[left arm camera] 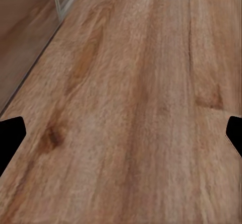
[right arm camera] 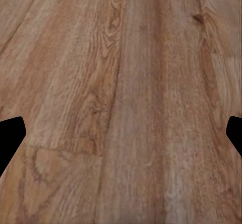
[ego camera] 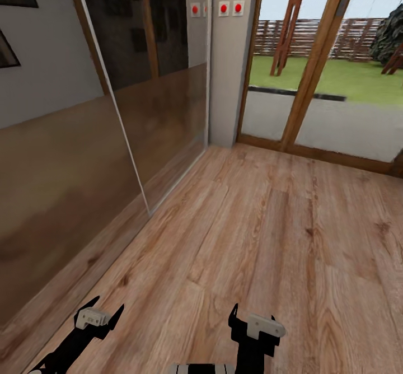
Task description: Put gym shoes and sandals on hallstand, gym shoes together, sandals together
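The corridor floor (ego camera: 268, 223) of warm brown wood-grain planks stretches ahead of me, bare where I can see it. The gym shoes, the sandals and the hallstand are out of view. At the lower left of the head view my left gripper (ego camera: 108, 305) hangs open over the planks, close to the left wall. My right gripper (ego camera: 253, 315) is open at the bottom centre. In the left wrist view the left gripper (left arm camera: 121, 133) has its fingertips wide apart over bare floor (left arm camera: 131, 73). The right gripper (right arm camera: 121, 133) stands the same way above bare floor (right arm camera: 126, 73).
A glossy sliding panel (ego camera: 151, 99) and a plain wall (ego camera: 45, 161) run along the left. A grey pillar (ego camera: 230, 60) with red buttons stands ahead. To its right, wood-framed glass doors (ego camera: 316, 71) look onto a lawn. Floor opens to the right.
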